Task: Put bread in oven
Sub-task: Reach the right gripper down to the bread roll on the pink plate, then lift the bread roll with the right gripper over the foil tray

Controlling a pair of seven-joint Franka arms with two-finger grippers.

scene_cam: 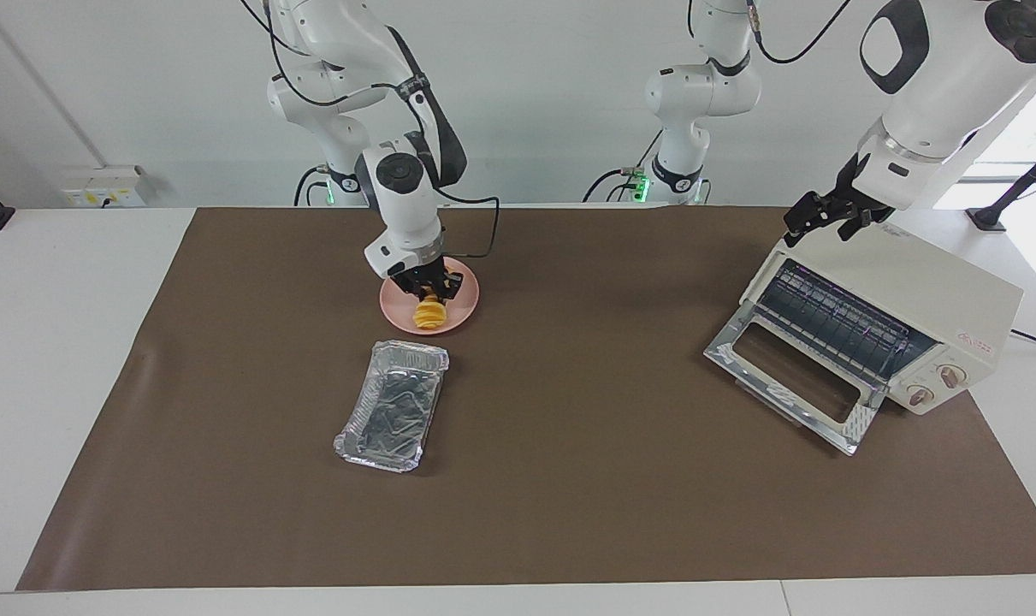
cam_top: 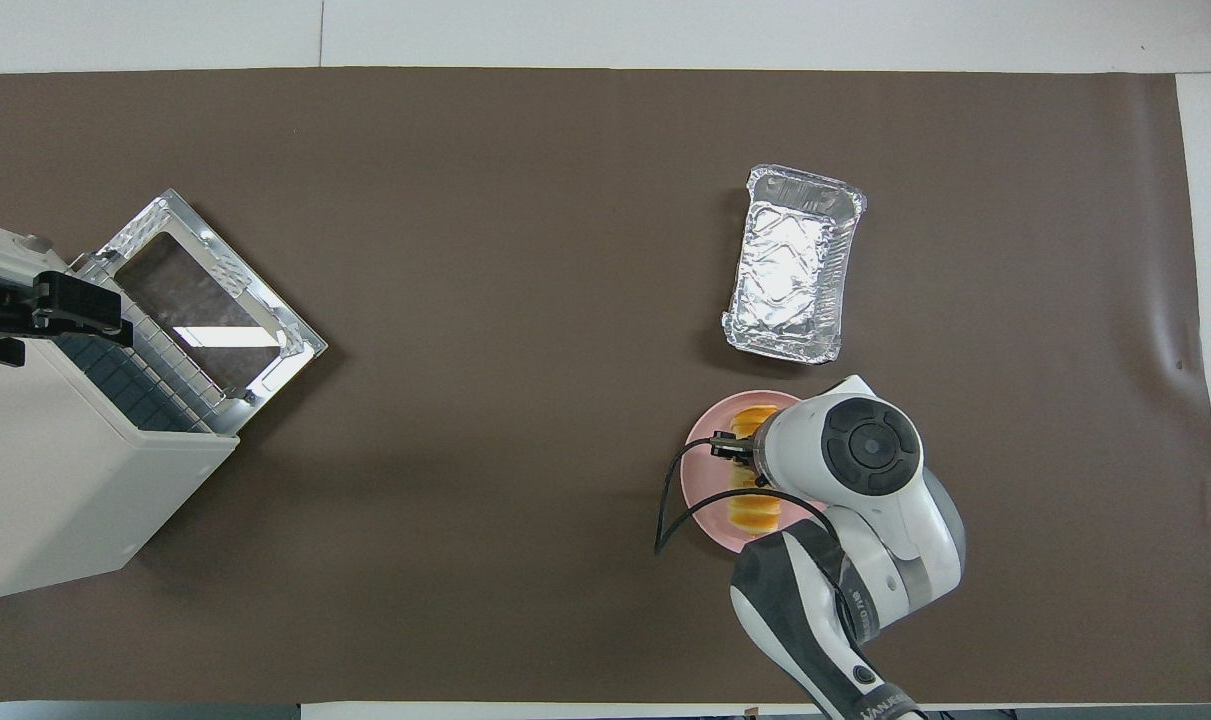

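A brown mat (scene_cam: 569, 479) covers most of a white table (scene_cam: 56, 342), which shows as bare strips along the frame edges in both views. A pale wall runs across the top of the facing view, with a socket box (scene_cam: 107, 186) at its upper left.

The bread (scene_cam: 429, 315) lies on a pink plate (scene_cam: 462, 308), left of centre in the facing view and at lower right in the overhead one. The right gripper (scene_cam: 429, 293) is down on the bread, its fingers drawn in against the loaf's sides; the bread rests on the plate. Just below the plate in the facing view sits a foil tray (scene_cam: 391, 417).

The oven (scene_cam: 920, 299) stands at the right of the facing view, door (scene_cam: 791, 376) dropped open onto the mat, rack visible. The left gripper (scene_cam: 825, 218) waits over the oven's top, fingers spread wide and holding nothing.
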